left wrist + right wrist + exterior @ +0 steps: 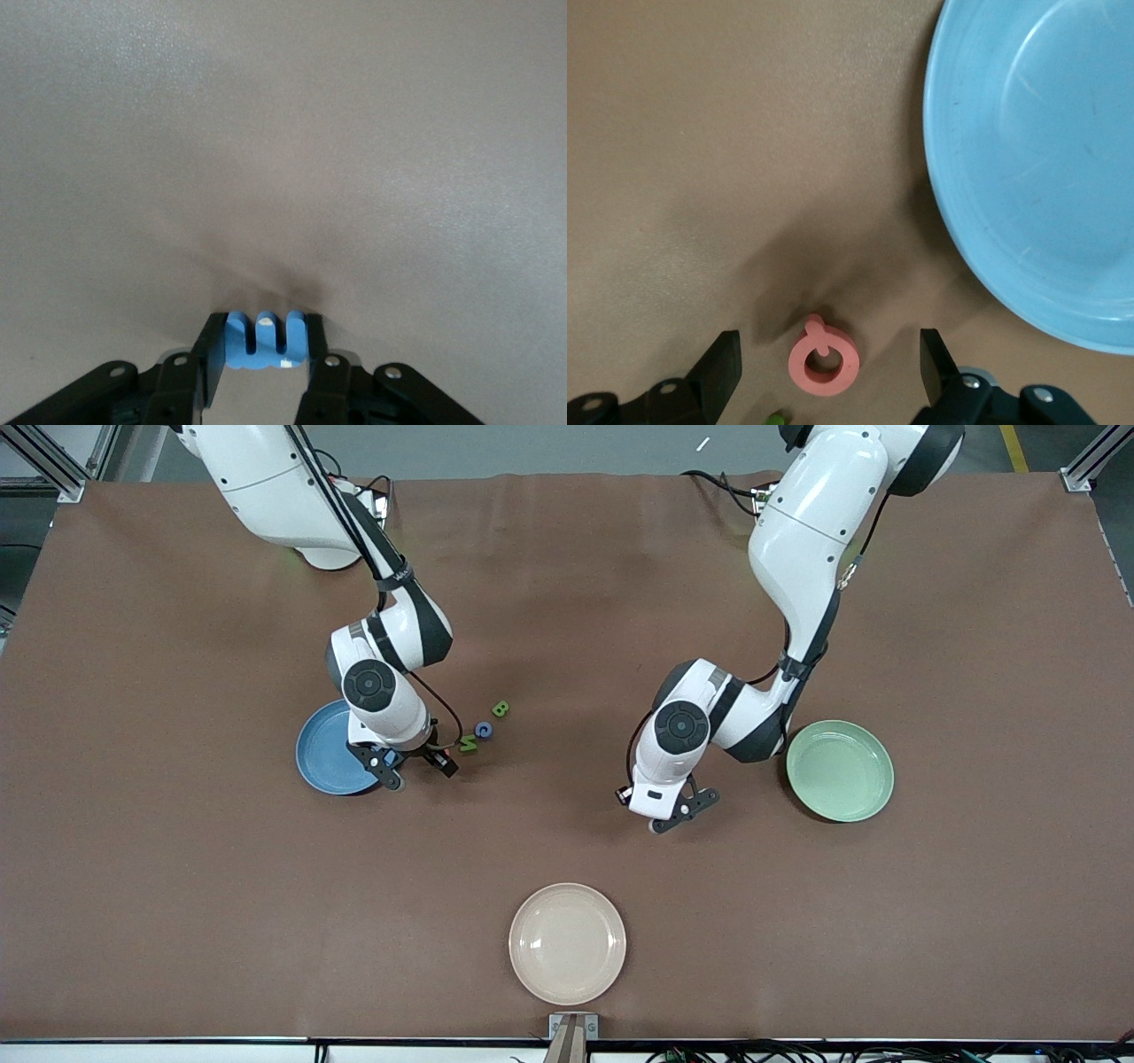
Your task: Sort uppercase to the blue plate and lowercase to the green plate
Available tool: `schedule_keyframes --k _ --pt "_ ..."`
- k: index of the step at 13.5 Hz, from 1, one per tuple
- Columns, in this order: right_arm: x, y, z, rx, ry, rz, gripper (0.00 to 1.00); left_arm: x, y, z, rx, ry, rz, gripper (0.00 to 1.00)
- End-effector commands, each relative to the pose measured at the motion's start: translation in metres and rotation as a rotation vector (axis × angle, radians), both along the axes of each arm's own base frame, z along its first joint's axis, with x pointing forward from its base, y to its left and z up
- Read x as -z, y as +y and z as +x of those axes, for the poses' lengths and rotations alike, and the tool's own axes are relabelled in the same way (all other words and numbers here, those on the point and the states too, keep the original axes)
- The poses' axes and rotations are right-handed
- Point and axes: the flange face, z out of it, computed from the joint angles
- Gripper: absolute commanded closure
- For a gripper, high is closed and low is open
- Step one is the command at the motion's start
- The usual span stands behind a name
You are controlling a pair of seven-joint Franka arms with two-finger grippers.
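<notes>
In the left wrist view a blue lowercase m [266, 345] sits on the table, and my left gripper [265, 323] is shut on it, its fingers pressed to both sides. In the front view that gripper [675, 813] is low over the table beside the green plate [840, 771] and hides the m. My right gripper [829, 347] is open around the red uppercase Q [823, 363], which lies flat next to the blue plate [1036, 177]. In the front view it [418, 767] stands at the blue plate's [326, 755] edge. A green N [468, 744], blue C [484, 729] and green B [500, 708] lie in a row beside it.
A cream-beige plate [567, 943] sits near the table's front edge, nearer to the front camera than both grippers. The blue and green plates hold nothing. Brown cloth covers the whole table.
</notes>
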Motion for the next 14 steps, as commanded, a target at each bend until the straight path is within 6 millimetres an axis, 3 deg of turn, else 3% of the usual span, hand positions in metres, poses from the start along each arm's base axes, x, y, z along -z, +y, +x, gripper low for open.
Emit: schedule_keyframes --k 1,2,5,8,10,14 --pt "0.001 0.013 -0.008 0.036 0.007 0.024 0.11 0.000 -0.003 0.001 -0.001 -0.018 0.008 0.73" --pt "0.002 0.013 -0.008 0.040 0.008 0.026 0.12 -0.006 -0.001 0.003 -0.002 -0.021 0.010 0.74" --pt "0.003 0.013 -0.008 0.038 0.013 0.023 0.15 -0.065 0.017 0.002 0.022 -0.002 0.038 0.75" --pt "0.004 0.011 -0.008 0.032 0.016 0.020 0.17 -0.110 0.075 -0.010 0.106 0.028 0.060 0.75" --pt "0.004 0.012 -0.008 0.021 0.010 0.018 0.17 -0.114 0.114 -0.026 0.161 0.056 0.074 0.76" --pt "0.009 0.011 -0.008 0.019 0.011 0.014 0.17 -0.089 0.193 -0.040 0.277 0.089 0.083 0.75"
